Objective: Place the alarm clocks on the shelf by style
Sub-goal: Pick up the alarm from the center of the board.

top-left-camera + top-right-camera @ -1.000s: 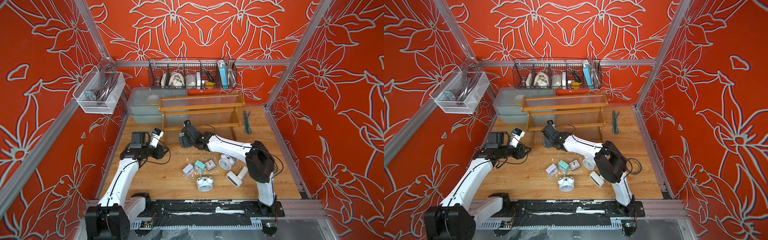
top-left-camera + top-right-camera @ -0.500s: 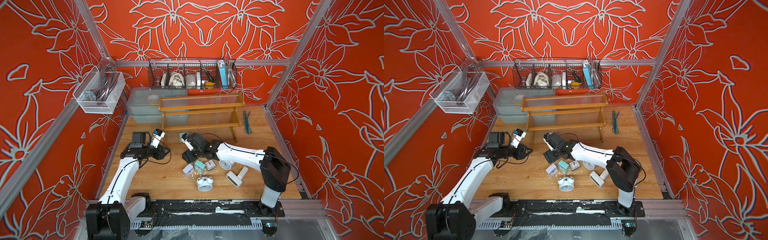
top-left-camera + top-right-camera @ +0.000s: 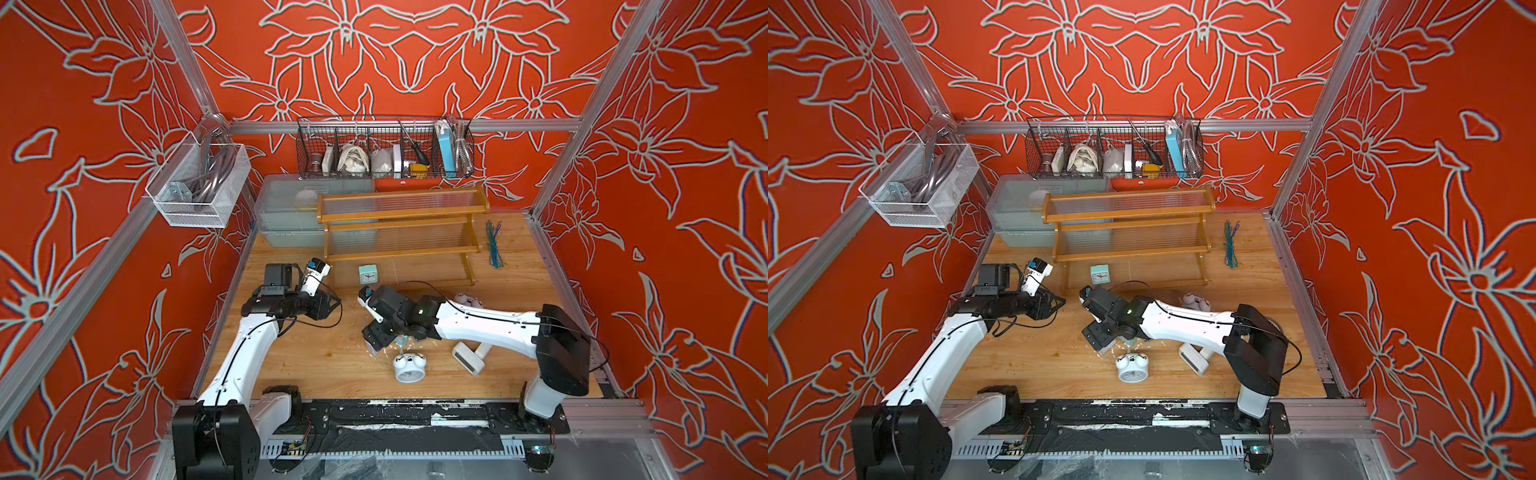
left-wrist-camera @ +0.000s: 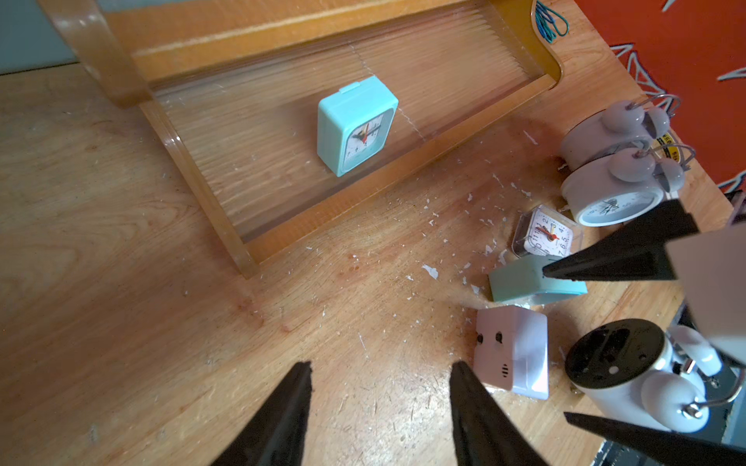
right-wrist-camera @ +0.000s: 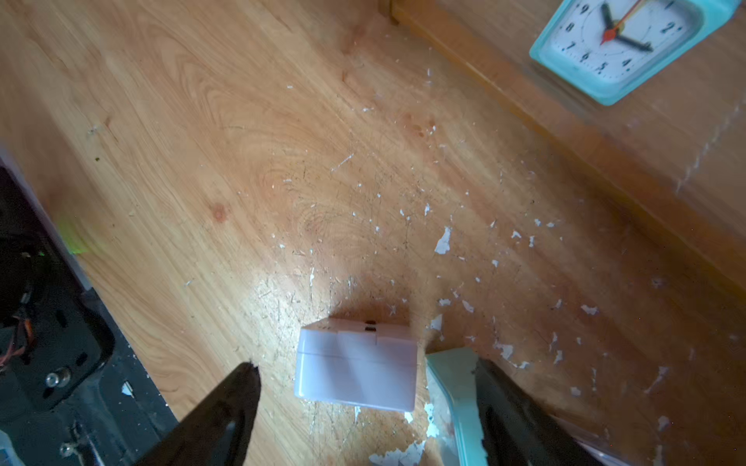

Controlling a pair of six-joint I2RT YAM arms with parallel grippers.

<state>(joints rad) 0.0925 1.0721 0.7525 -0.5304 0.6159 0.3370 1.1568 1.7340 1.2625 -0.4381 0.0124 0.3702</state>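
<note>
White square clock [image 5: 357, 365] lies between the right claw's [image 5: 366, 366] spread jaws — untouched.

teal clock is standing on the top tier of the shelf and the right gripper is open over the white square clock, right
Not the top tier: the teal clock stands on the bottom tier of the shelf, as the left wrist view shows. The right gripper is open over the white square clock.

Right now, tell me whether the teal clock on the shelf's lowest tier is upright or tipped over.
Upright: the teal clock stands on its base on the shelf, button on top.
</note>
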